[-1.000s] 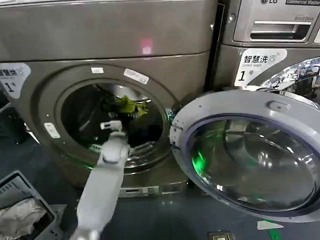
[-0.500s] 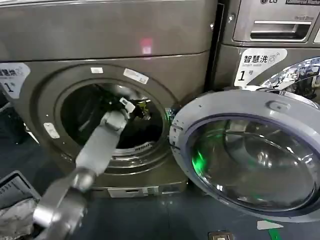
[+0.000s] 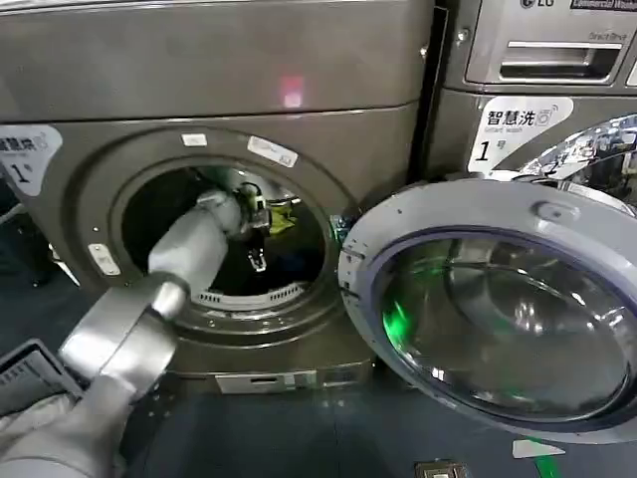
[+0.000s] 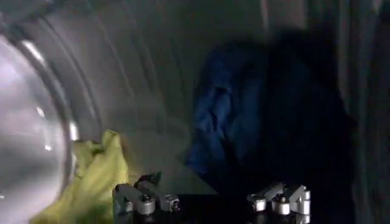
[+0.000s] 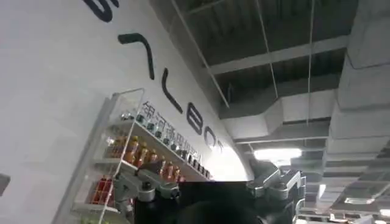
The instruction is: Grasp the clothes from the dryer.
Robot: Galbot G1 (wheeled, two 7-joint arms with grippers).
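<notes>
The left hand point(image 3: 257, 231) is reaching through the round porthole of the dryer point(image 3: 199, 119), its fingers point(image 4: 145, 199) standing apart with nothing between them. The clothes are lying deep in the drum: the yellow-green garment point(image 4: 97, 179) beside one finger and the navy garment point(image 4: 244, 128) heaped against the drum wall ahead. The right hand point(image 5: 210, 193) is pointing up at the ceiling, fingers apart, and the grey-rimmed glass door point(image 3: 498, 309) is hanging wide open.

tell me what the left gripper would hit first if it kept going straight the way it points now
Probably the dark navy garment, which lies straight ahead of the open left gripper inside the dryer. The yellow-green garment lies off to one side. Depth is hard to judge.
</notes>
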